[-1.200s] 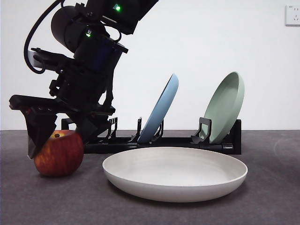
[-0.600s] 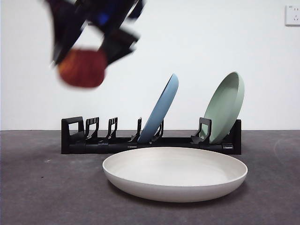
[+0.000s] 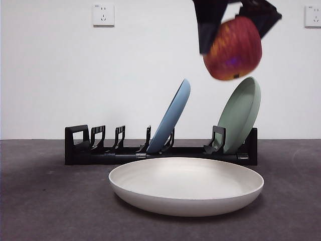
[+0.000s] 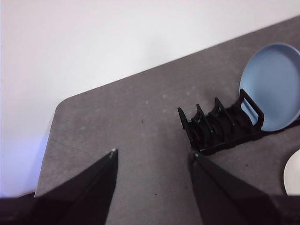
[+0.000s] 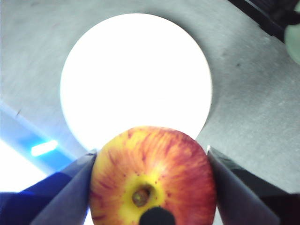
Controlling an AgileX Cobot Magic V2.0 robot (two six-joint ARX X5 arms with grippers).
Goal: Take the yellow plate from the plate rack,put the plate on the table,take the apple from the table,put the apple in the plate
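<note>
My right gripper (image 3: 234, 30) is shut on the apple (image 3: 233, 48), red with yellow streaks, and holds it high above the table, over the right part of the yellow plate (image 3: 186, 185). The cream plate lies flat on the table (image 3: 45, 201) in front of the plate rack (image 3: 100, 150). In the right wrist view the apple (image 5: 152, 180) sits between the jaws with the plate (image 5: 136, 77) far below. My left gripper (image 4: 152, 157) is open and empty, high above the table's left side; its view shows the rack's end (image 4: 220, 124).
A light blue plate (image 3: 173, 116) and a pale green plate (image 3: 242, 114) lean upright in the rack. The blue plate also shows in the left wrist view (image 4: 274, 86). A white wall with sockets stands behind the table.
The gripper lifted the apple off the table at the left, carried it up and to the right, and now holds it high over the cream plate's right side.
</note>
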